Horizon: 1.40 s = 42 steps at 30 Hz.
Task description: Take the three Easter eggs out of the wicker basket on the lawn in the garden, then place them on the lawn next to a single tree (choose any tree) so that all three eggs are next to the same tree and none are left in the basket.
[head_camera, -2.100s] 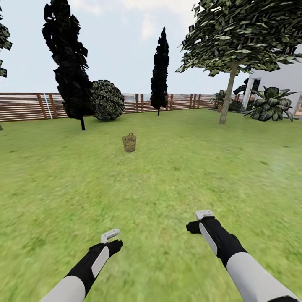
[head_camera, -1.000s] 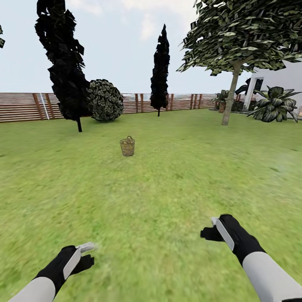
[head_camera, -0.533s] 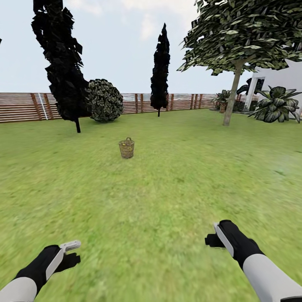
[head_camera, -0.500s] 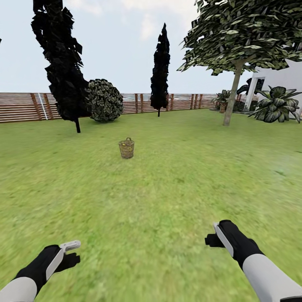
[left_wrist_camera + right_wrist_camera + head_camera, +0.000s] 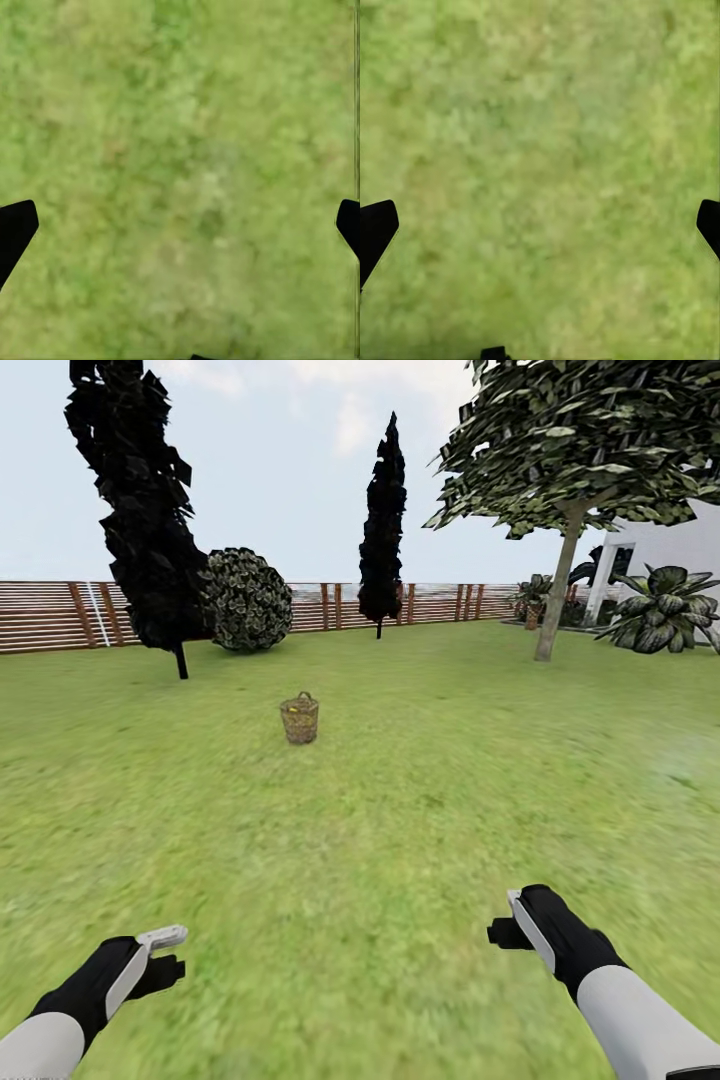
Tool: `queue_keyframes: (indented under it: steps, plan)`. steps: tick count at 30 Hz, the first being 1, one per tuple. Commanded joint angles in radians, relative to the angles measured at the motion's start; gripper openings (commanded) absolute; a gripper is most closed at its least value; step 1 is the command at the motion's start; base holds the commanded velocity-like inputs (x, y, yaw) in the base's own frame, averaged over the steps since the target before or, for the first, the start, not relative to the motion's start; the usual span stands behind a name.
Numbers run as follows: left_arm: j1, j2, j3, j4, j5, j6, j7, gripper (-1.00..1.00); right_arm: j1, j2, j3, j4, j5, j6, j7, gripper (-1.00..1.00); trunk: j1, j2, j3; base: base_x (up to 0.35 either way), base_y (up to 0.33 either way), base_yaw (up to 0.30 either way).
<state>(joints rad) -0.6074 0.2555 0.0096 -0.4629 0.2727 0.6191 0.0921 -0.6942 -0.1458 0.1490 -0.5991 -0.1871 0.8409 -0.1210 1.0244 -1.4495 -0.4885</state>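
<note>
Wicker basket (image 5: 299,719) sits upright on the lawn (image 5: 420,780), well ahead of the robot, slightly left of centre; yellow shows inside, eggs too small to make out. Tree (image 5: 556,595) with the grey trunk stands far right, near the white house (image 5: 668,545), well apart from the basket. Left gripper (image 5: 160,952) and right gripper (image 5: 510,918) hang low over bare grass, both empty; in the wrist views the fingertips (image 5: 15,232) (image 5: 376,229) sit at opposite edges, so the jaws are spread wide.
</note>
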Motion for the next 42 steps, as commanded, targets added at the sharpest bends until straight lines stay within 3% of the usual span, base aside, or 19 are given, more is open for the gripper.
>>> queue_keyframes:
  steps: [1, 16, 25, 42]
  plan:
    - [-0.004, -0.002, 0.001, -0.002, 0.011, 0.004, 0.008, 1.00, -0.001, -0.001, 0.007, -0.001, -0.010, 0.003, -0.009, 1.00, 0.001, -0.001, -0.001, 0.344, 0.000, 0.000]
    - [-0.014, -0.010, 0.001, -0.001, 0.011, -0.006, 0.009, 1.00, -0.001, 0.004, 0.009, 0.032, -0.005, -0.016, -0.009, 1.00, 0.001, -0.001, -0.001, 0.344, 0.000, 0.000]
    - [-0.014, -0.020, 0.000, -0.003, 0.010, -0.006, 0.010, 1.00, -0.001, 0.031, 0.009, 0.048, -0.002, -0.041, -0.011, 1.00, 0.001, -0.001, -0.001, 0.344, 0.000, 0.000]
    - [-0.014, -0.024, 0.001, -0.002, 0.011, -0.008, 0.009, 1.00, -0.001, 0.030, 0.008, 0.055, -0.003, -0.040, -0.008, 1.00, 0.001, -0.001, -0.001, 0.344, 0.000, 0.000]
